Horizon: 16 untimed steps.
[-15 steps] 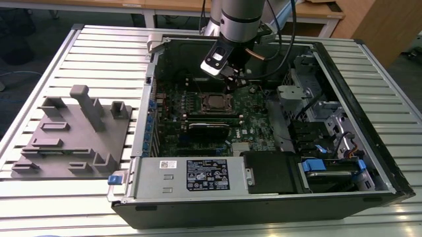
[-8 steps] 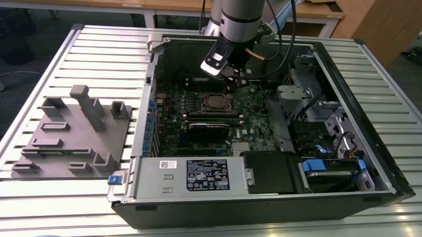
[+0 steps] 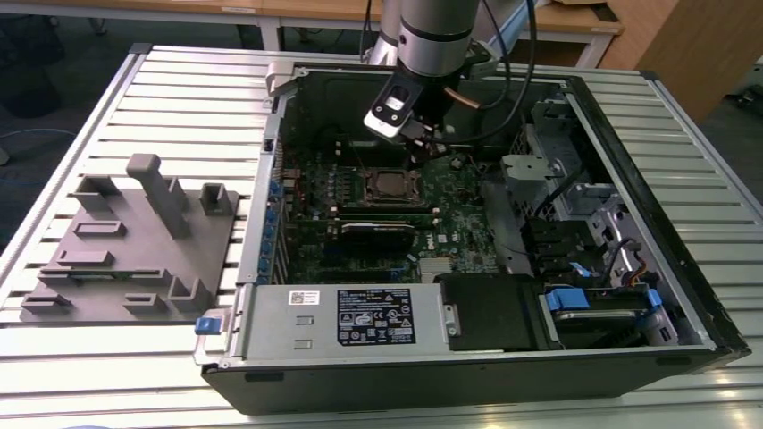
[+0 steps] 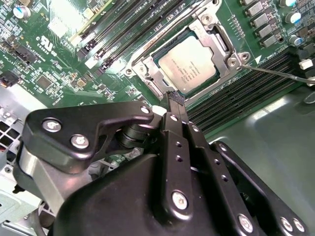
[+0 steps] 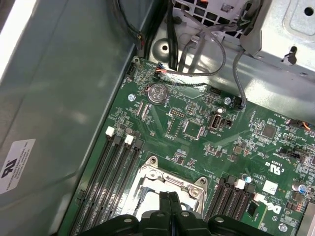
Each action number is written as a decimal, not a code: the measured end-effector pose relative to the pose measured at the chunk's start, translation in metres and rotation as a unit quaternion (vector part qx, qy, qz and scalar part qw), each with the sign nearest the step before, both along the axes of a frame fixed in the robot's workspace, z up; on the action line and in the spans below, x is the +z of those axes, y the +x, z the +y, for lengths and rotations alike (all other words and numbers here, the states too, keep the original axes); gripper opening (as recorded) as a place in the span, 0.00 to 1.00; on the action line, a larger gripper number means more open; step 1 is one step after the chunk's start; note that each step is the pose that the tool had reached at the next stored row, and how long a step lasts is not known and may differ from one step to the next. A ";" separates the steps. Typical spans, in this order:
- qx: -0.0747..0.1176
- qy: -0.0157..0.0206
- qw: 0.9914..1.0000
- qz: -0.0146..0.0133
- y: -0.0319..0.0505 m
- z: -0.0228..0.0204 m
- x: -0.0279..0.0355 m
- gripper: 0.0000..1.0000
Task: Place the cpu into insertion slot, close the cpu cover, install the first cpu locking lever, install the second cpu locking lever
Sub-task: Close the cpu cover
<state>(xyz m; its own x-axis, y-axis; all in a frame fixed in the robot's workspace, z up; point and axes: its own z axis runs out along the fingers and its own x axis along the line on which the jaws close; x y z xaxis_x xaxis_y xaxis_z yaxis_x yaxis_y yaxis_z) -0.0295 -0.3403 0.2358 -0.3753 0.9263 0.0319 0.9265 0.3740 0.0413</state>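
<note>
As arm (image 3: 430,36) leans over cpu (image 4: 189,66), fingers (image 4: 176,102) closed

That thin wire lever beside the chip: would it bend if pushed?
The locking lever looks like thin steel wire, probably springy, not floppy. Smooth and narrow, a push may slide off it. One end sits at the insertion slot corner, so it likely swings rather than lifts.

Worktop (image 3: 179,80): silvery metal, ribbed with long slats.
Desks (image 3: 310,11): light wood tops, white legs, beyond the worktop's far edge.
Cabinet (image 3: 691,45): brown wood, past the far corner on the exterior view's right.
Floor (image 3: 131,31): dark grey.
</note>
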 end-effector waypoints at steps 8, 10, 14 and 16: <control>0.021 0.000 1.000 0.000 0.0000 0.0000 0.0000 0.11; 0.028 0.000 1.000 0.000 0.0000 0.0000 0.0000 0.11; 0.040 0.000 0.999 0.000 0.0000 0.0000 0.0000 0.11; 0.047 0.000 0.999 0.000 0.0000 0.0000 0.0000 0.11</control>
